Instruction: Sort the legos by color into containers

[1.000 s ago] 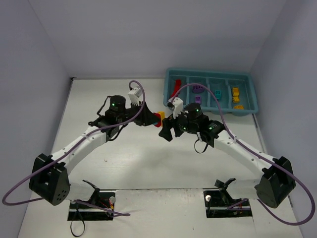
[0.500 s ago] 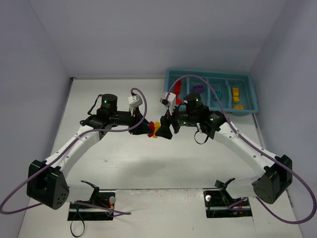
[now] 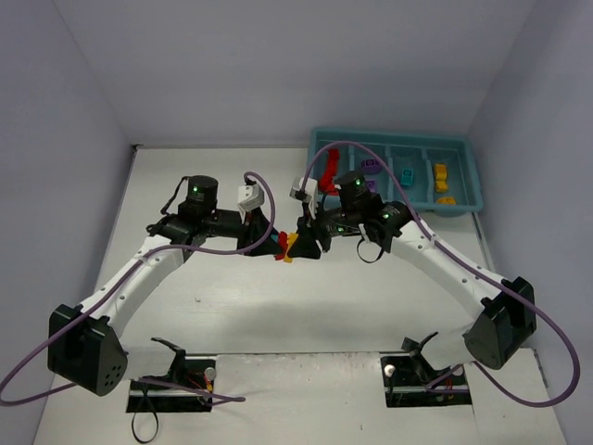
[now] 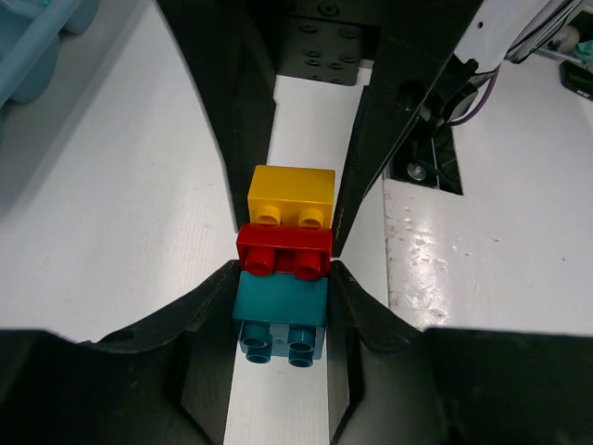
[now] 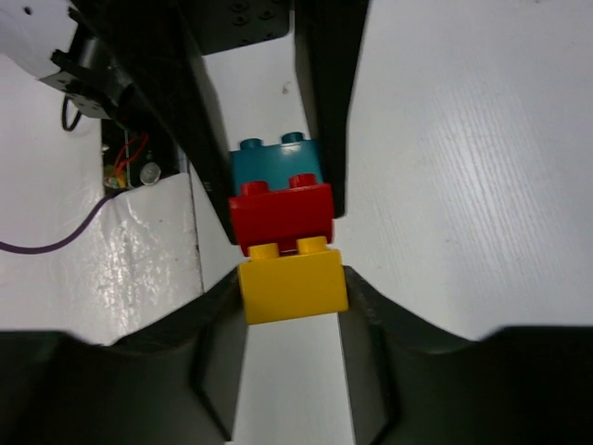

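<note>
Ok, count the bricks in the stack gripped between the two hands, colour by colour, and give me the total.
yellow brick: 1
red brick: 1
teal brick: 1
Total: 3

Your counter (image 3: 232,306) is a plain white surface. Directly on it you have the teal tray (image 3: 389,135), sitting flat in the far right corner. The left arm base (image 3: 83,338) and right arm base (image 3: 500,320) stand well apart toward the near edge. Along that edge lie a left dark patch (image 3: 171,385) and a right dark patch (image 3: 428,382), possibly cut-outs holding wiring.
</note>
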You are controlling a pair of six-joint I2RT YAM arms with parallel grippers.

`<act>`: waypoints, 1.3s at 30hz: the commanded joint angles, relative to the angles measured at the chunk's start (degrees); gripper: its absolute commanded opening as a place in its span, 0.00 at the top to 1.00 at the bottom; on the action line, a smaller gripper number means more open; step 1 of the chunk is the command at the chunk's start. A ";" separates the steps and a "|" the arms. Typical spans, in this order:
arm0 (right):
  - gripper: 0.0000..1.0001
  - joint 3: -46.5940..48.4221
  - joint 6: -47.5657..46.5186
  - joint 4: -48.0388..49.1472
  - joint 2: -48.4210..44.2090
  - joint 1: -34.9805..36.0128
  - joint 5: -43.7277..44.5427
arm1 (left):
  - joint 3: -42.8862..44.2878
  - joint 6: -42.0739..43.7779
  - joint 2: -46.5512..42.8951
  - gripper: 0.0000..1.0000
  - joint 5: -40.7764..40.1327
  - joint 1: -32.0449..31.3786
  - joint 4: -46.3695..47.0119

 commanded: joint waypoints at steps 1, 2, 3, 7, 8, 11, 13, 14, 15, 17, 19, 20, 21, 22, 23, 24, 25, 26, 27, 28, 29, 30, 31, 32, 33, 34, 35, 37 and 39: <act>0.67 3.21 -1.99 1.13 -0.20 0.28 -3.21 | 3.57 3.65 -0.62 0.87 4.38 -0.31 -0.09; 0.74 3.21 -2.09 1.05 -0.38 0.36 -3.21 | 3.75 4.26 -0.18 0.87 4.47 -0.31 -0.53; 0.88 3.12 -2.17 1.05 -0.55 0.28 -3.47 | 3.84 4.36 -0.09 0.87 4.47 -0.31 -0.88; 1.00 2.33 -2.96 0.52 -1.25 0.01 -2.87 | 4.10 4.97 0.52 0.87 4.29 -0.04 -1.32; 1.00 1.64 -3.14 0.26 -1.78 -0.25 -2.86 | 4.01 5.32 0.70 0.87 4.29 0.04 -1.50; 1.00 -0.04 -2.88 -0.01 -3.36 -2.27 -2.68 | 4.28 6.73 1.14 0.87 4.38 0.74 -2.64; 1.00 -1.97 -2.44 -0.10 -4.41 -4.37 -2.33 | 4.28 7.17 1.32 0.87 4.47 1.10 -2.81; 1.00 -2.67 -2.26 -0.18 -5.64 -5.08 -2.25 | 4.45 7.52 1.40 0.87 4.47 1.27 -3.08; 1.00 -3.72 -1.91 -0.18 -6.26 -5.69 -2.07 | 4.54 7.69 1.40 0.87 4.47 1.62 -2.99; 1.00 -5.05 -1.56 -0.89 -8.20 -8.51 -0.58 | 4.89 7.96 2.46 0.87 5.08 1.89 -2.90; 1.00 -5.75 -1.38 -0.97 -8.64 -9.91 0.91 | 5.15 7.96 3.16 0.87 5.26 1.98 -2.99; 1.00 -5.84 -0.95 -0.89 -8.99 -10.88 2.31 | 5.33 7.96 3.42 0.87 5.26 1.98 -2.99; 1.00 -5.76 -0.07 -0.97 -8.90 -12.71 8.85 | 5.33 7.35 3.60 0.87 5.00 1.98 -2.47; 1.00 -5.06 0.98 -0.98 -8.82 -13.95 12.40 | 5.33 6.65 3.78 0.87 4.82 2.06 -2.03; 1.00 -4.53 2.21 -0.28 -8.29 -15.27 16.61 | 5.33 4.90 3.78 0.87 4.56 2.07 -0.81; 1.00 -4.00 4.13 0.95 -7.94 -18.06 27.96 | 5.16 3.75 3.78 0.87 3.77 1.98 0.08; 1.00 -3.47 6.50 2.00 -7.33 -19.83 33.91 | 4.55 2.26 3.52 0.87 2.81 1.98 1.30; 1.00 -1.90 11.05 3.93 -5.58 -21.68 39.19 | 4.11 -0.45 3.34 0.87 1.93 1.98 3.66; 1.00 -1.37 13.62 5.08 -4.61 -25.87 43.50 | 3.58 -1.61 2.99 0.87 -0.08 1.98 4.91; 1.00 -0.84 16.08 6.22 -3.73 -28.00 51.20 | 2.88 -3.10 2.64 0.87 -1.50 1.98 6.57; 1.00 0.56 21.15 7.45 -1.54 -30.29 54.06 | 1.22 -6.07 1.85 0.87 -2.55 1.98 9.98; 1.00 1.53 23.21 7.72 -0.13 -32.75 55.66 | 0.42 -6.71 1.41 0.87 -3.00 1.98 12.80; 1.00 2.50 24.71 8.33 1.10 -36.95 58.81 | -0.46 -8.37 0.45 0.87 -4.83 2.06 14.31; 1.00 3.38 25.59 8.78 4.16 -38.12 60.93 | -1.08 -10.56 0.09 0.87 -5.81 1.98 16.67; 1.00 5.65 26.12 9.22 5.93 -40.22 62.60 | -2.21 -11.28 -0.26 0.87 -6.25 2.06 17.65; 1.00 7.15 25.87 9.92 7.69 -42.68 63.58 | -2.49 -11.55 -0.79 0.87 -6.60 1.98 18.10; 1.00 8.91 25.69 10.10 11.62 -43.75 65.24 | -3.01 -12.33 -1.05 0.87 -7.13 1.89 18.71; 1.00 14.27 24.99 10.80 15.51 -45.51 66.31 | -3.54 -13.66 -1.75 0.87 -7.40 1.89 19.68; 1.00 17.78 25.25 10.89 21.66 -48.23 66.05 | -4.33 -14.80 -2.37 0.87 -8.01 1.89 20.91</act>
